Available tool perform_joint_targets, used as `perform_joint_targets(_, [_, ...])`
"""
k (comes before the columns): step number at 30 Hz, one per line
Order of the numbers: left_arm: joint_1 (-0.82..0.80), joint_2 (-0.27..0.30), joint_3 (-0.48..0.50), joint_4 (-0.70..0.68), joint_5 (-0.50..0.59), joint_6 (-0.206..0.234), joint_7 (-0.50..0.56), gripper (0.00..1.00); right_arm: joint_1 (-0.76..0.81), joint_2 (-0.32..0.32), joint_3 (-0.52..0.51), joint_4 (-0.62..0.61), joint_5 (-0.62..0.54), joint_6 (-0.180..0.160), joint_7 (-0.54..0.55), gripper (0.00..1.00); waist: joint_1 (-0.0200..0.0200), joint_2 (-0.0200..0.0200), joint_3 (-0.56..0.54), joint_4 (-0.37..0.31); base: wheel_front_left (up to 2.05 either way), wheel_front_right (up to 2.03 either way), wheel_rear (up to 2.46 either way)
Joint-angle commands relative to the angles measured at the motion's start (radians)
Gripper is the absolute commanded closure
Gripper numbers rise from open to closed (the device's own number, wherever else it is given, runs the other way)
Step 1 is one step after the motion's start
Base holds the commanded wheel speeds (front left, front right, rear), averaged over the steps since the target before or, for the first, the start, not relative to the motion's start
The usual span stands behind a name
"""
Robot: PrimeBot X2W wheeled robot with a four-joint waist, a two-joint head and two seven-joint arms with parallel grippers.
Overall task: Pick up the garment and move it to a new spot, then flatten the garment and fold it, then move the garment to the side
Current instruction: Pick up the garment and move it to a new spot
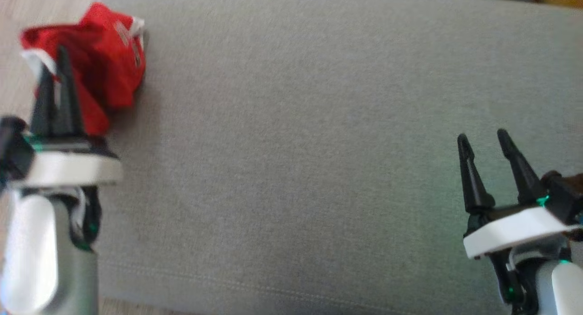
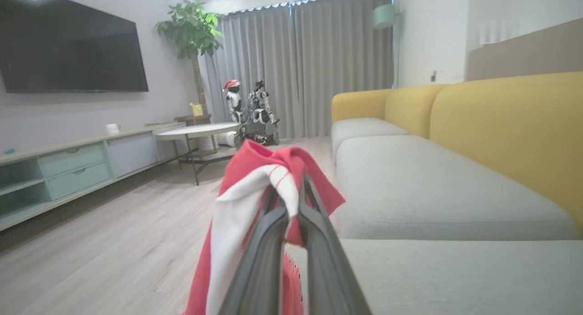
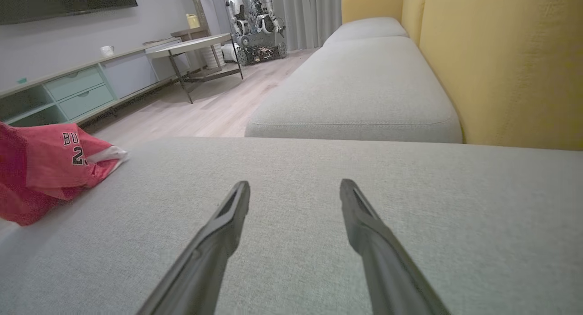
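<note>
At about ten o'clock in the head view, the red and white garment (image 1: 114,64) is pinched between the pressed-together fingers of the left gripper (image 1: 53,67), and it is bunched at the left edge of the grey sofa cushion (image 1: 296,146). In the left wrist view, its cloth is seen draped over the fingertips. At about four o'clock, the right gripper (image 1: 482,136) is held over bare cushion with its fingers spread wide, well apart from the garment.

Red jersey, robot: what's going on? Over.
Left gripper shut on red jersey. Right gripper open over grey cushion. Nothing seen in the way.
</note>
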Motion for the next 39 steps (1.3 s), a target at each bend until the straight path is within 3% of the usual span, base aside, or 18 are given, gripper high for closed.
perform_joint_targets(1, [0.017, 0.015, 0.015, -0.094, 0.009, -0.002, 0.003, 1.00, -0.005, 0.007, 0.023, -0.030, 0.009, -0.001, -0.013, 0.00, 0.0000, -0.0001, -0.046, -0.040, 0.00, 0.00, 0.00])
perform_joint_targets(8, [0.148, -0.047, -0.074, -0.280, 0.007, -0.002, 0.047, 1.00, 0.012, 0.017, 0.033, -0.020, 0.019, -0.001, -0.021, 0.00, 0.0000, -0.0001, -0.075, -0.114, 0.00, 0.00, 0.00])
perform_joint_targets(13, [0.169, -0.080, -0.181, -0.309, -0.005, -0.014, 0.075, 1.00, 0.004, 0.019, 0.036, -0.020, 0.029, -0.001, -0.026, 0.00, 0.0000, -0.0001, -0.054, -0.195, 0.00, 0.00, 0.00])
perform_joint_targets(29, [-0.160, -0.113, -0.592, 0.015, -0.063, -0.067, 0.120, 1.00, -0.080, 0.020, 0.075, 0.056, 0.122, -0.001, -0.117, 0.00, 0.0000, -0.0001, 0.131, -0.530, 0.00, 0.00, 0.00])
perform_joint_targets(34, [-0.226, -0.115, -0.694, 0.161, -0.099, -0.070, 0.138, 1.00, -0.101, 0.021, 0.094, 0.103, 0.155, -0.001, -0.159, 0.00, 0.0000, -0.0001, 0.172, -0.588, 0.00, 0.00, 0.00])
perform_joint_targets(39, [-0.257, -0.115, -0.763, 0.284, -0.133, -0.071, 0.134, 1.00, -0.109, 0.021, 0.096, 0.140, 0.163, -0.001, -0.185, 0.00, 0.0000, -0.0001, 0.176, -0.592, 0.00, 0.00, 0.00])
